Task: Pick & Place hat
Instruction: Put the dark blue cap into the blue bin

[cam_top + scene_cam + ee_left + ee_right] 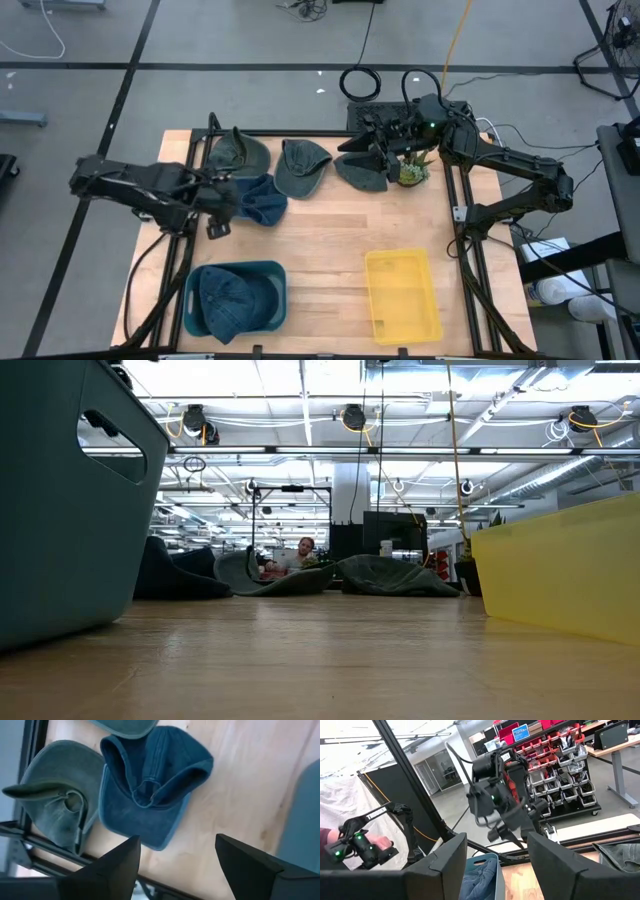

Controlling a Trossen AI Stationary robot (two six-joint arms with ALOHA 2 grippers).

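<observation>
A blue hat [262, 200] lies upside down on the wooden table, its hollow up, and also shows in the left wrist view [150, 785]. My left gripper [230, 200] hangs open just left of it, above it [175, 865], touching nothing. Three grey-green hats [238, 153] [300, 166] [362, 172] lie in a row along the far edge. Another blue hat [228, 300] lies in the teal bin [276, 272]. My right gripper [378, 150] is open and empty [497, 865] above the rightmost grey-green hat.
An empty yellow bin [402, 295] stands at the near right. A small potted plant [412, 172] stands by the right gripper. The metal frame [190, 150] borders the table. A person's hand with a controller [362, 845] shows beyond the table.
</observation>
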